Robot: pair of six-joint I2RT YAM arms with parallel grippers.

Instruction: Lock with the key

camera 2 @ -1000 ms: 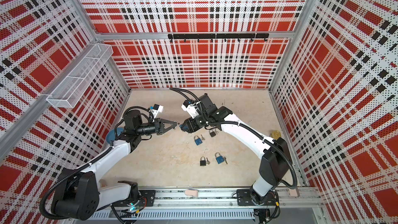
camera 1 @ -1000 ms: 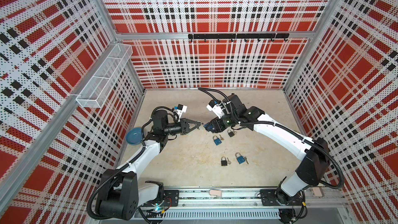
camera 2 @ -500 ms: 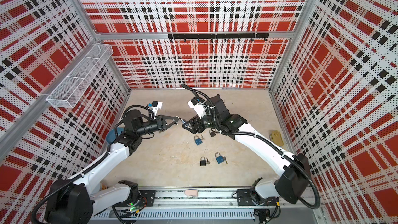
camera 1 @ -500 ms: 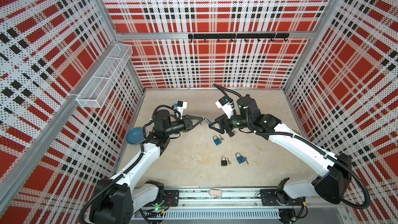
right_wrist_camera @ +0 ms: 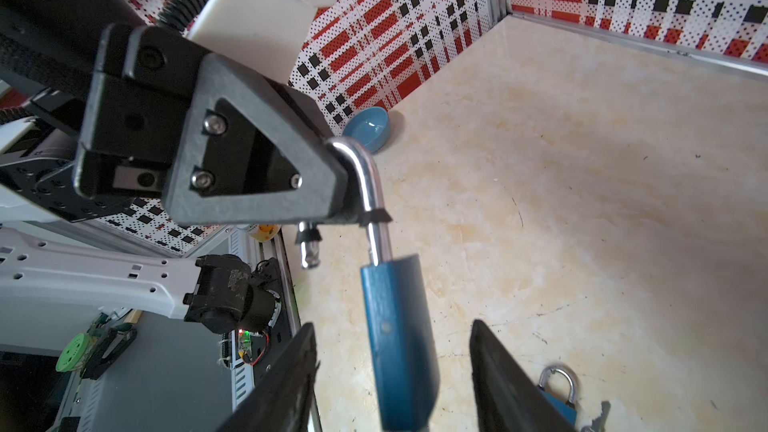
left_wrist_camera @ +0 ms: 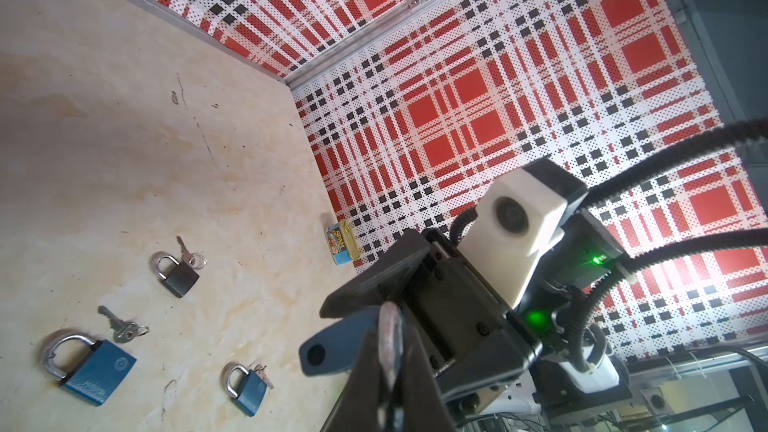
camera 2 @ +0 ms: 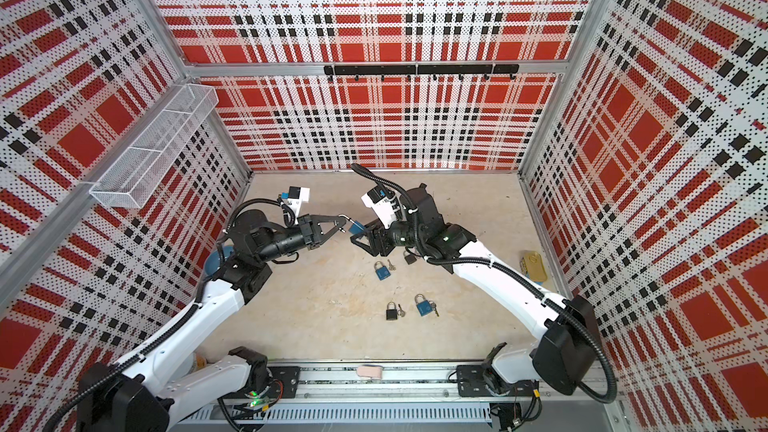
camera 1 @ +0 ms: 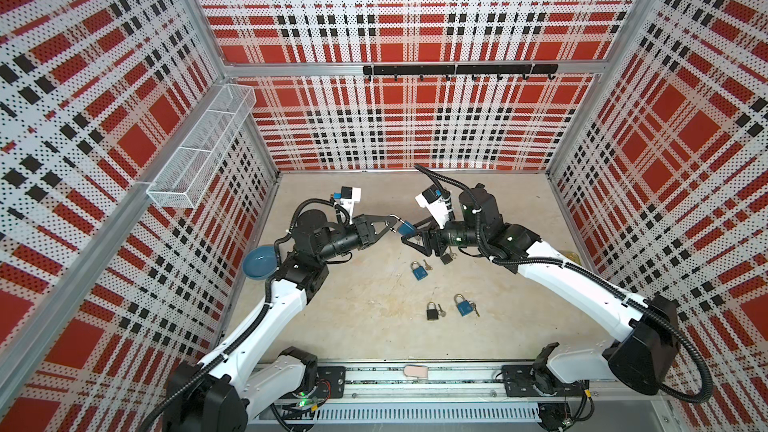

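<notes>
A blue padlock hangs in the air between my two grippers. My left gripper is shut on its steel shackle. The shackle's free end is out of the body, so the lock is open. My right gripper stands open, a finger on each side of the blue body and clear of it. No key shows in this lock. A bunch of keys lies on the table below.
Below lie a blue padlock, a black padlock, another blue one and a black one under my right wrist. A blue bowl sits by the left wall. A tin sits by the right wall.
Both grippers have risen with the padlock. My right gripper has opened wider, and its jaws now stand apart from the lock body.
</notes>
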